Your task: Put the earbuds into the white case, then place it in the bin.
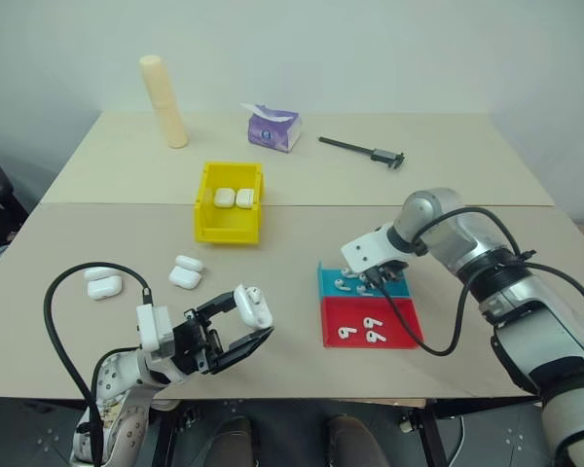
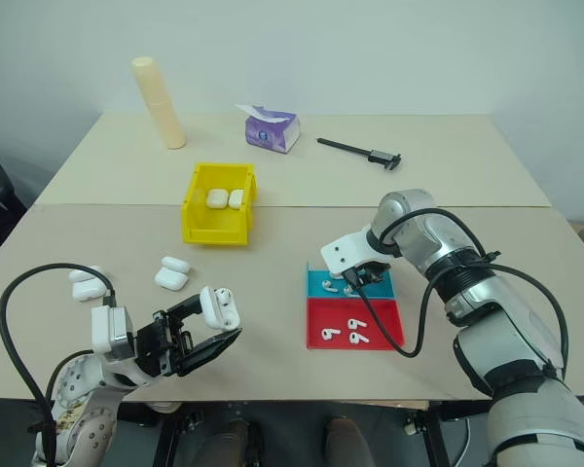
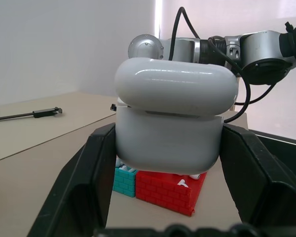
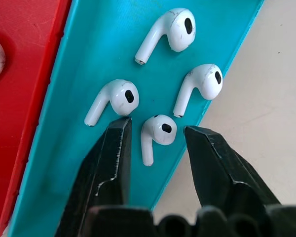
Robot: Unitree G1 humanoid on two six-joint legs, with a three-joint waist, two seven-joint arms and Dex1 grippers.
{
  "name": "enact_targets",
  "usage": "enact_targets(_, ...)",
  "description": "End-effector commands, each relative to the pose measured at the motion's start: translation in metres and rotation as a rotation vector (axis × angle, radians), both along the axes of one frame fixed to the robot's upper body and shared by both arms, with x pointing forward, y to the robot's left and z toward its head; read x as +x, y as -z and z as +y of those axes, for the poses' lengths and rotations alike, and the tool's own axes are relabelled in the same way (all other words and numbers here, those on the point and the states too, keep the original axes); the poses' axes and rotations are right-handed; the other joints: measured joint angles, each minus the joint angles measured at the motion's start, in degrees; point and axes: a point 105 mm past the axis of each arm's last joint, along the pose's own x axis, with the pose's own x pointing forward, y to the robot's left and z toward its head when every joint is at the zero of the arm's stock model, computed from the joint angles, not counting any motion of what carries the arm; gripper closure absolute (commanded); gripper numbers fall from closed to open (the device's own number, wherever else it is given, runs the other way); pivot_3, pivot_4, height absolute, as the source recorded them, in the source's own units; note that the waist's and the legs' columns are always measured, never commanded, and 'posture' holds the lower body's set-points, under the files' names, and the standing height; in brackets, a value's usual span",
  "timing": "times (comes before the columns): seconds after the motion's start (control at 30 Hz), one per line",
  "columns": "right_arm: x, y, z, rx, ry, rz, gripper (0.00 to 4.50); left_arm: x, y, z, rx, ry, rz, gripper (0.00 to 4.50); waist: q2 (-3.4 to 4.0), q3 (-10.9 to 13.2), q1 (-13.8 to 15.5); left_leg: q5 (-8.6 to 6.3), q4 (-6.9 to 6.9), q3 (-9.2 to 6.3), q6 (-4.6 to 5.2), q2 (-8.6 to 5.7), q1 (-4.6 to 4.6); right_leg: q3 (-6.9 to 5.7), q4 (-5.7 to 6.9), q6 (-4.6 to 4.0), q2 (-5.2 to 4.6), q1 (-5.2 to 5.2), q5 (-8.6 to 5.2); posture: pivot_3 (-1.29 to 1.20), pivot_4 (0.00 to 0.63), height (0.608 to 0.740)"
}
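A white case (image 3: pixel 175 118) is grasped between the two black fingers of the left gripper (image 1: pixel 236 336), near the front edge of the table (image 1: pixel 302 243); its hinged lid is seen partly lifted. The right gripper (image 4: pixel 155 136) is pointed down over the teal tray (image 4: pixel 79 163). Its jaws are parted, and one earbud (image 4: pixel 157 133) is found between the fingertips, lying on the tray; the fingers are apart from it on both sides. Three more earbuds (image 4: pixel 165 34) are seen on the same tray, and some others on the red tray (image 1: pixel 370 326) just beside it. The yellow bin (image 1: pixel 230 226) is placed further back, in the middle of the table, and two closed cases (image 1: pixel 233 197) are lying in it. Two other cases (image 1: pixel 186 272) are lying on the table to the left, between the bin and the left gripper.
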Motion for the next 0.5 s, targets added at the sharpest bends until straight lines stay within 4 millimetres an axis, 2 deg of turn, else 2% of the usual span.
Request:
enact_targets(0.03, -0.0005, -0.0014, 0.0000, 0.003, -0.013, -0.016, 2.29, -0.0044, -0.0093, -0.0030, -0.004, 0.012, -0.055, 1.65, 0.00, 0.0, 0.0, 0.00, 0.00, 0.00, 0.00, 0.00, 0.00, 0.00, 0.00, 0.00, 0.00, 0.00, 0.00, 0.00, 0.150, 0.740)
enact_targets(0.23, 0.0001, -0.0012, -0.0013, -0.002, -0.012, -0.023, 2.29, -0.0040, -0.0088, -0.0037, -0.004, 0.013, -0.054, 1.65, 0.00, 0.0, 0.0, 0.00, 0.00, 0.00, 0.00, 0.00, 0.01, 0.00, 0.00, 0.00, 0.00, 0.00, 0.00, 0.00, 0.150, 0.740)
enact_targets(0.27, 0.0000, -0.0012, -0.0013, -0.001, -0.011, -0.022, 2.64, -0.0038, -0.0087, -0.0038, -0.003, 0.013, -0.053, 1.65, 0.00, 0.0, 0.0, 0.00, 0.00, 0.01, 0.00, 0.00, 0.01, 0.00, 0.00, 0.00, 0.00, 0.01, 0.00, 0.00, 0.150, 0.740)
enact_targets(0.5, -0.0006, 0.0008, -0.0031, -0.011, -0.011, -0.021, 2.64, -0.0034, -0.0083, -0.0049, -0.002, 0.014, -0.052, 1.65, 0.00, 0.0, 0.0, 0.00, 0.00, 0.01, 0.00, 0.00, 0.01, 0.00, 0.00, 0.00, 0.00, 0.01, 0.00, 0.00, 0.150, 0.740)
